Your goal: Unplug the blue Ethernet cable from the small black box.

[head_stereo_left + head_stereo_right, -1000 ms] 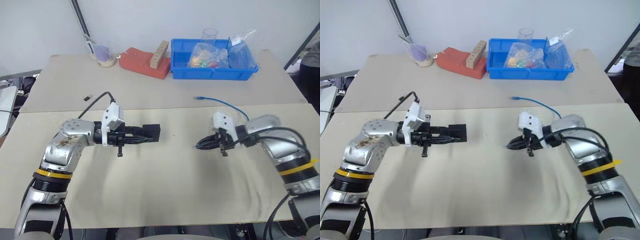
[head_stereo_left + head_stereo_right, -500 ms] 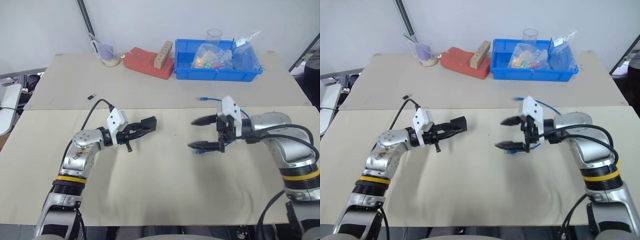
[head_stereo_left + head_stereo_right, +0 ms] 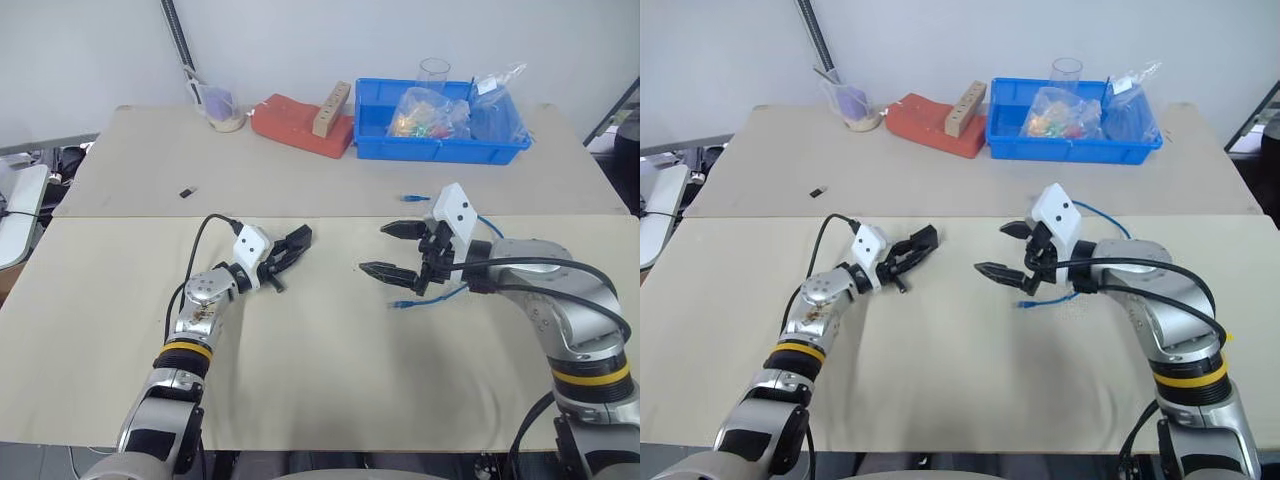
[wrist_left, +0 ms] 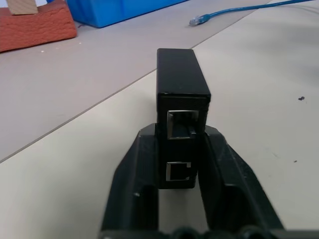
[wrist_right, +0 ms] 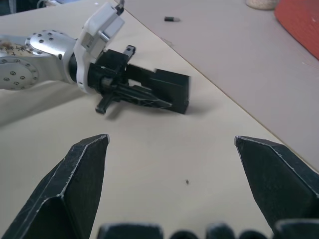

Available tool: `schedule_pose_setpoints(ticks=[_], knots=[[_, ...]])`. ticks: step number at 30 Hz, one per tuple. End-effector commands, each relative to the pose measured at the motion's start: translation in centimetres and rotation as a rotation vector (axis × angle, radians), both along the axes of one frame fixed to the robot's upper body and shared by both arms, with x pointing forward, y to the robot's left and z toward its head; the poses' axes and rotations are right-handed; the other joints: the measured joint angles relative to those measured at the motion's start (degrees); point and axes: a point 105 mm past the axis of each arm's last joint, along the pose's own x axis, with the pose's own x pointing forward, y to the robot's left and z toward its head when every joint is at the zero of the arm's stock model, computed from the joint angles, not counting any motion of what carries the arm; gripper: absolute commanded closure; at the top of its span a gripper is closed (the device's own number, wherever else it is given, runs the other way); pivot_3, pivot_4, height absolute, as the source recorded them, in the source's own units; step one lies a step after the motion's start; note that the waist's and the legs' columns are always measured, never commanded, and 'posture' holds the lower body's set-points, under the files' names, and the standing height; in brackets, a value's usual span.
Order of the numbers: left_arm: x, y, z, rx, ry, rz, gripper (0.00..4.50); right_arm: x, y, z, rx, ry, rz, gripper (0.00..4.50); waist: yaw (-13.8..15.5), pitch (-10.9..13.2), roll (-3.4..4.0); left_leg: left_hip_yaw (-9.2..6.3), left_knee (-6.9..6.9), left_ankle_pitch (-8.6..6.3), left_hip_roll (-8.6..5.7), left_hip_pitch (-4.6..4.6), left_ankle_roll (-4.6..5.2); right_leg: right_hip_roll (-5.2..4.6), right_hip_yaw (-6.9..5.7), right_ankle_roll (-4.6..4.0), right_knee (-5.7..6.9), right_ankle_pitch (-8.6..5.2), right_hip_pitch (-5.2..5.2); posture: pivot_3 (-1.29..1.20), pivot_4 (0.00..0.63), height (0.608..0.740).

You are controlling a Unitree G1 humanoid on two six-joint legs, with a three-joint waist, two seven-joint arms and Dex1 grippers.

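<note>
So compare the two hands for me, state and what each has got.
The right hand stands wide open with nothing between its fingers; the left hand has its fingers either side of the small black box. The right hand hangs above the table, with the blue Ethernet cable lying loose beneath it; the left hand sits low, the box at the tabletop. Both have two black fingers and point toward each other.

The left gripper (image 4: 182,164) rises from the bottom centre, its 2 black fingers (image 4: 137,184) flanking the small black box (image 4: 180,97) with slight gaps visible. The box shows 2 empty ports. The blue Ethernet cable (image 4: 234,10) lies upper right, unplugged; a red block (image 4: 35,27) sits upper left.
</note>
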Motion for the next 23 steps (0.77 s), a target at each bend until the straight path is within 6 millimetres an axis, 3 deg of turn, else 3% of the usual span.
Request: schedule_pose_setpoints(ticks=[1,3,4,8,13,18,23], knots=[[-0.1,0.7,0.8,-0.011,-0.024,-0.005,1.0,-0.2,-0.1,1.2,0.009,-0.063,0.006,0.0,-0.06,0.0,0.0,0.0,0.0,0.0,0.01,0.0,0.0,0.02,0.0,0.0,0.0,0.0,0.0,0.0,0.15,0.74],[-0.6,1.4,1.0,-0.015,-0.017,-0.007,0.1,-0.2,-0.3,1.2,0.009,-0.06,0.004,0.0,-0.21,0.0,0.0,0.0,0.0,0.0,0.02,0.02,0.0,0.03,0.0,0.0,0.0,0.0,0.0,0.0,0.15,0.74],[-0.9,1.9,1.2,-0.015,-0.015,-0.007,0.02,-0.1,-0.4,1.1,0.007,-0.058,0.003,0.0,-0.27,0.0,0.01,0.0,-0.01,0.0,0.03,0.02,0.0,0.03,0.0,0.0,0.01,0.0,0.0,0.0,0.15,0.74],[-2.6,3.8,2.3,0.005,-0.005,-0.019,0.02,0.0,-1.3,0.8,-0.018,-0.055,0.007,0.0,-0.57,0.0,0.01,-0.02,-0.02,0.0,0.04,0.02,0.0,0.02,0.0,0.0,0.02,0.0,0.0,0.0,0.15,0.74],[-6.6,7.7,5.8,0.13,0.082,-0.004,0.02,-0.2,-4.3,0.7,-0.082,-0.04,0.007,0.0,-1.16,0.02,0.01,-0.07,-0.13,-0.01,0.12,0.02,0.01,0.03,-0.01,0.0,0.01,0.0,0.0,0.0,0.15,0.74],[-8.2,9.4,9.5,0.161,0.068,0.045,0.02,-0.4,-6.1,0.8,-0.09,-0.015,-0.039,0.0,-0.81,0.02,0.04,-0.06,-0.13,-0.01,0.09,0.14,0.01,0.0,-0.01,0.01,-0.14,-0.01,0.11,0.0,0.15,0.74],[-8.3,9.6,8.4,0.17,0.108,0.064,0.02,0.1,-6.7,0.8,-0.085,-0.024,-0.086,0.0,-1.04,0.02,0.04,0.0,-0.2,-0.01,0.1,0.15,0.01,0.02,0.02,0.01,-0.22,-0.01,0.11,0.0,0.15,0.74]])
